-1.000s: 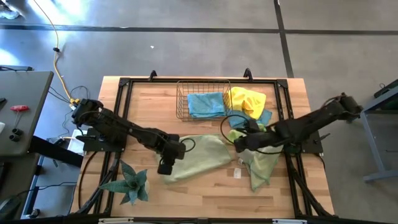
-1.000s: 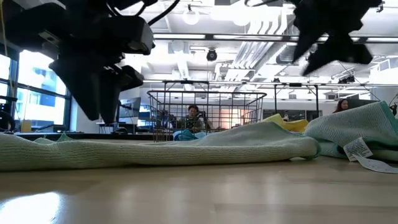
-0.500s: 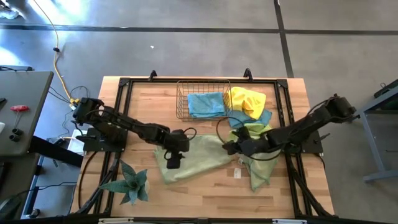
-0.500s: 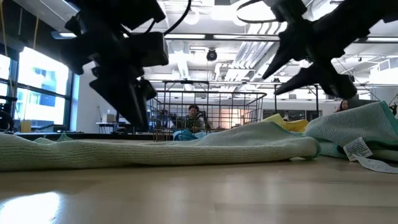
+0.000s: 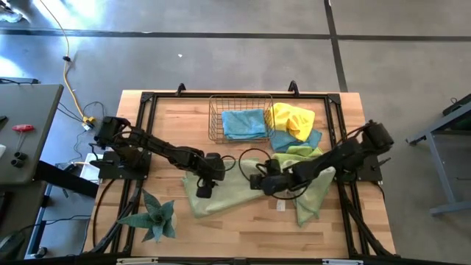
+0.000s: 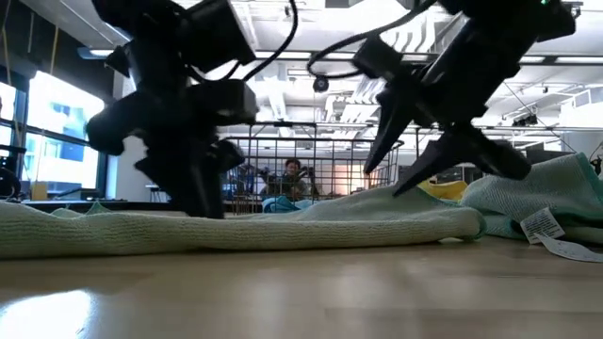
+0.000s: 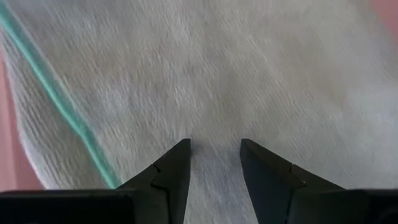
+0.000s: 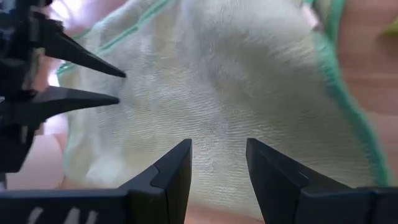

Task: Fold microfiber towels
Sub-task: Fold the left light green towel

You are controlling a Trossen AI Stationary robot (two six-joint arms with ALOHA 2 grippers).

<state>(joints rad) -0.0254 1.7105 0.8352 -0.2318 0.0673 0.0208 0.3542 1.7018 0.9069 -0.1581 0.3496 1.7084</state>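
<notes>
Both my jaws apart, poised over the pale green towel

My left gripper point(image 5: 204, 190) and right gripper point(image 5: 255, 181) hang open and empty over the pale green towel point(image 5: 234, 189), which lies flat between and under my fingertips. I should pinch only the top layer near an edge, both sides evenly. Beyond my right jaws, the second green towel point(image 5: 313, 197) overlaps; the wire basket point(image 5: 240, 118) and plant point(image 5: 153, 216) stand clear.

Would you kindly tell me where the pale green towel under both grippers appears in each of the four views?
High view: pale green towel, table centre.
Low view: long ridge across the foreground.
Left wrist view: fills the picture.
Right wrist view: fills most of it.
Shared landmark: its green edge stitching.
</notes>
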